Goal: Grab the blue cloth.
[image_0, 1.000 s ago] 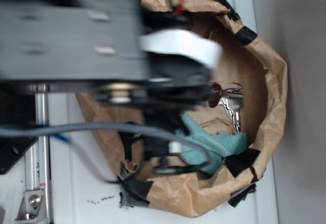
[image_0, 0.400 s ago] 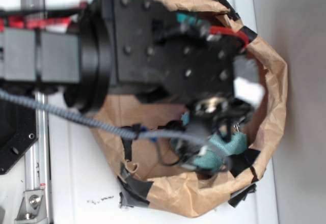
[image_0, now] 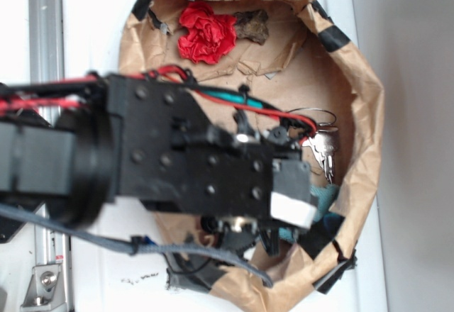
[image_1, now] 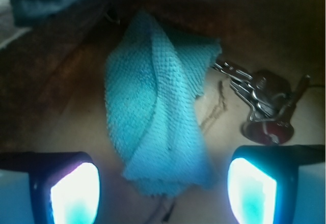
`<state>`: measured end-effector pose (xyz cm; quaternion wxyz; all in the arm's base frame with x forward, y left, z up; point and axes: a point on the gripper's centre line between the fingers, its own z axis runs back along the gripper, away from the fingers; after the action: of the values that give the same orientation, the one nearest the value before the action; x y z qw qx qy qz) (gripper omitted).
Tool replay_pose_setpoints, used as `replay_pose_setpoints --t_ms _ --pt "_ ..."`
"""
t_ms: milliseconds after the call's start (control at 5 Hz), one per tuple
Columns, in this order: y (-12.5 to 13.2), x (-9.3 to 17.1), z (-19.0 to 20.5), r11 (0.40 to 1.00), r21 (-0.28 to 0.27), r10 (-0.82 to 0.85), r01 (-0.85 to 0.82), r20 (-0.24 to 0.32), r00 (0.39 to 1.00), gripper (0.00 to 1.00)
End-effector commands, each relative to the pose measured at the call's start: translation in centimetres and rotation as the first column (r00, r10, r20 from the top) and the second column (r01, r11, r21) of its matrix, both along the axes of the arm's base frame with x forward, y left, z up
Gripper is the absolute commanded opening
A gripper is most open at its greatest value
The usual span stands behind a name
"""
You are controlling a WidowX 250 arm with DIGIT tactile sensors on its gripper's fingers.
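The blue cloth (image_1: 155, 107) lies folded on the brown paper floor of the bag, seen from above in the wrist view. My gripper (image_1: 163, 193) hangs over it, open, with one finger on each side of the cloth's near end and nothing between the pads. In the exterior view the black arm covers most of the cloth; only a teal corner of the blue cloth (image_0: 325, 197) shows beside the gripper (image_0: 284, 227).
A bunch of keys (image_1: 260, 96) lies just right of the cloth in the wrist view, keys (image_0: 323, 145) also showing past the arm. A red ruffled fabric piece (image_0: 206, 32) and a dark lump (image_0: 252, 27) sit at the far side of the brown paper bag (image_0: 365, 113), whose walls surround everything.
The arm has shifted down and toward the bag's near side, uncovering the red fabric at the far end. The gripper now hangs over the cloth, hiding most of it in the exterior view.
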<state>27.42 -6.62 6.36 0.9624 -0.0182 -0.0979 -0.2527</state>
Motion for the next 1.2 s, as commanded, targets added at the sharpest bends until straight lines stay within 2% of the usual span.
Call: replay_pose_setpoints --t_ms 0,200,400,600,800,1000 --pt "-3.0 2.1 -3.1 0.998 0.025 -0.053 0.052 0.013 0.999 1.00" --pt "-4.2 2.3 -4.1 0.999 0.025 -0.034 0.034 0.002 0.999 0.35" --pt "-3.9 2.3 -3.5 1.000 0.006 -0.009 0.008 0.019 1.000 0.00" --pt "-2.8 2.5 -2.8 1.000 0.006 0.030 -0.031 0.036 0.999 0.00" --pt "-0.3 3.5 -1.7 0.991 -0.022 0.130 -0.129 0.037 0.991 0.00" --pt "2.6 4.6 0.3 0.971 -0.043 0.237 -0.234 0.074 0.969 0.00"
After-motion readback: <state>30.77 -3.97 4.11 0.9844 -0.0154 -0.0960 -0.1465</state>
